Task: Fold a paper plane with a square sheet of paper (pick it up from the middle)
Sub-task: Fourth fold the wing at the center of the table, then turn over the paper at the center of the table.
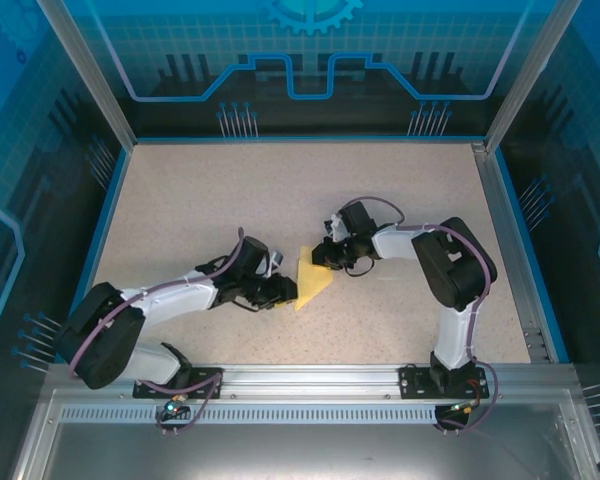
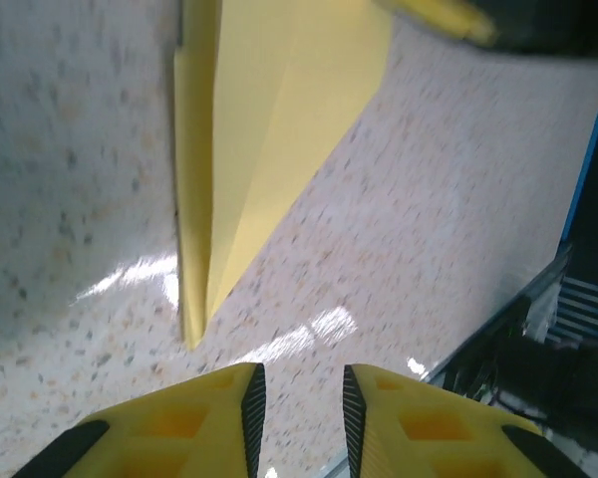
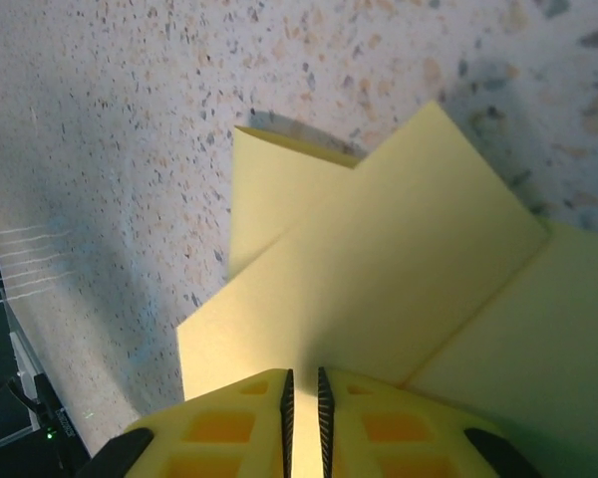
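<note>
From above, the left fingers [image 1: 280, 291] sit beside the lower tip of the yellow paper plane [image 1: 311, 279] and the right fingers [image 1: 326, 256] at its upper corner, on a speckled beige surface [image 1: 200, 190] ringed by blue-lit walls [image 1: 40, 150]. At the left wrist, the left fingers [image 2: 204, 423] stand slightly parted and empty, the plane's tip just ahead. At the right wrist, the right fingers [image 3: 229, 423] stand slightly parted over the plane's flat face.
</note>
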Action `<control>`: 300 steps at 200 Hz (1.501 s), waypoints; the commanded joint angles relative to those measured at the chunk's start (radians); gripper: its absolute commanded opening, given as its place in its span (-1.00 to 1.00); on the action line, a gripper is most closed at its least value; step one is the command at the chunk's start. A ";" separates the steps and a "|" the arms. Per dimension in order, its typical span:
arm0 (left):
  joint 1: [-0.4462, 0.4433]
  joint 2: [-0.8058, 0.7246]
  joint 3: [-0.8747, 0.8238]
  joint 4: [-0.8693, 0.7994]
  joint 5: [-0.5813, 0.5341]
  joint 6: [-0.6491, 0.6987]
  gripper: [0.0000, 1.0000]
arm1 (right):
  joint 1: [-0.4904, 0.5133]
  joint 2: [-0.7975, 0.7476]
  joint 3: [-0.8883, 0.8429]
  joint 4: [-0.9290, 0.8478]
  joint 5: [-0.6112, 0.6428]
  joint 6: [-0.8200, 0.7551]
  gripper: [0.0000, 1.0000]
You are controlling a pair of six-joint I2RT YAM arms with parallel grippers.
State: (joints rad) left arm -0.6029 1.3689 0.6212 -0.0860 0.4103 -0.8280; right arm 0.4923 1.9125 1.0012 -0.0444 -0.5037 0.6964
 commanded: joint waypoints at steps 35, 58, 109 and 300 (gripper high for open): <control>0.008 0.112 0.190 -0.079 -0.115 0.083 -0.37 | 0.003 -0.172 0.031 -0.170 0.071 -0.042 -0.48; 0.009 0.177 0.240 -0.099 -0.119 0.111 -0.37 | -0.015 -0.211 -0.006 -0.190 0.102 -0.034 -0.42; 0.008 0.243 0.286 -0.140 -0.161 0.153 -0.38 | -0.024 -0.272 -0.116 -0.144 0.134 0.017 -0.28; 0.007 0.314 0.331 -0.201 -0.220 0.194 -0.35 | 0.005 -0.236 -0.213 -0.050 0.124 0.088 -0.10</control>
State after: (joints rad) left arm -0.5983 1.6676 0.9184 -0.2359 0.2188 -0.6731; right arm 0.4854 1.6604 0.7990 -0.1223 -0.3672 0.7677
